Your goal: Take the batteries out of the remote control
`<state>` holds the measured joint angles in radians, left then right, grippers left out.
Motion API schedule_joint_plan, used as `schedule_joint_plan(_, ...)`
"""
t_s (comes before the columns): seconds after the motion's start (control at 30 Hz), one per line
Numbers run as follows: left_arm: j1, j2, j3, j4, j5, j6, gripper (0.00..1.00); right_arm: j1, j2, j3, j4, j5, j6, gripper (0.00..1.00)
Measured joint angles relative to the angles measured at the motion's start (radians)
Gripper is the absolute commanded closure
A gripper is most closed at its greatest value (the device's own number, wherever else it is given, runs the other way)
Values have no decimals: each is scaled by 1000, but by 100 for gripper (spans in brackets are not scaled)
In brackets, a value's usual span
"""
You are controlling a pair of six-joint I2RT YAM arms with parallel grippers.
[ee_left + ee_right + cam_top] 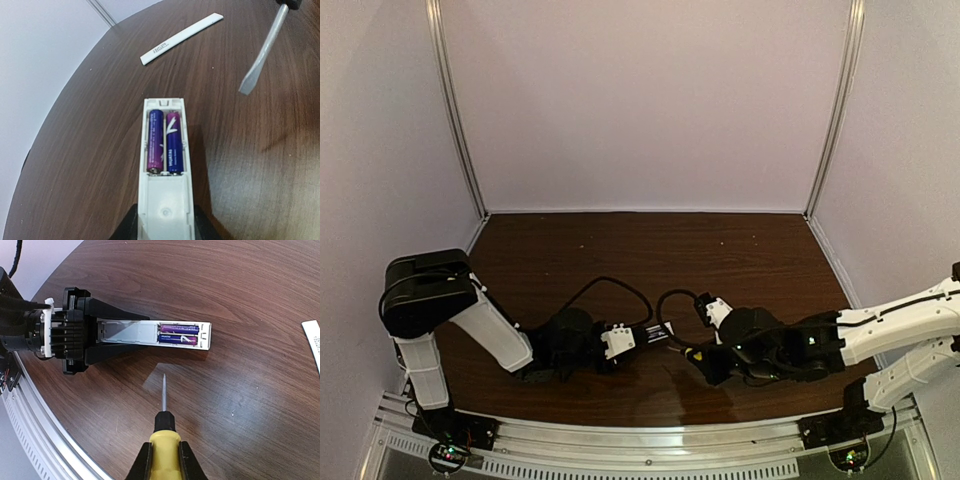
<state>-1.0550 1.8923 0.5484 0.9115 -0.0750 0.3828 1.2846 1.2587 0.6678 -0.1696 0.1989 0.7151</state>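
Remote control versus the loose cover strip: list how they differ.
The remote control is clamped in the left gripper; the cover strip lies free on the table. The remote control is a boxy bar carrying two batteries in its open bay; the cover strip is a thin flat sliver carrying nothing. Both are white and elongated.

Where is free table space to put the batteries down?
The far half of the table, along the back wall, is bare. Bare wood also lies between the remote control and the cover strip. It is crowded at the near middle: the left gripper holds the remote control, the right gripper the screwdriver beside it.
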Motion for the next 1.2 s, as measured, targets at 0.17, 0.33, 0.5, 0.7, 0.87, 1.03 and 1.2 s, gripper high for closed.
schedule_joint_plan(0.17, 0, 0, 0, 0, 0, 0, 100, 0, 31, 0, 32, 27, 5, 100)
schedule_joint_plan(0.33, 0, 0, 0, 0, 0, 0, 100, 0, 60, 3, 53, 82, 7, 100)
schedule_joint_plan(0.5, 0, 0, 0, 0, 0, 0, 100, 0, 103, 37, 57, 117, 5, 100)
schedule_joint_plan(0.7, 0, 0, 0, 0, 0, 0, 100, 0, 138, 50, 63, 142, -5, 100)
schedule_joint_plan(0.87, 0, 0, 0, 0, 0, 0, 100, 0, 151, 52, 62, 168, -12, 100)
schedule_joint_plan(1.03, 0, 0, 0, 0, 0, 0, 100, 0, 171, 67, 66, 191, -14, 100)
schedule_joint_plan(1.2, 0, 0, 0, 0, 1, 0, 100, 0, 192, 72, 67, 202, -28, 100)
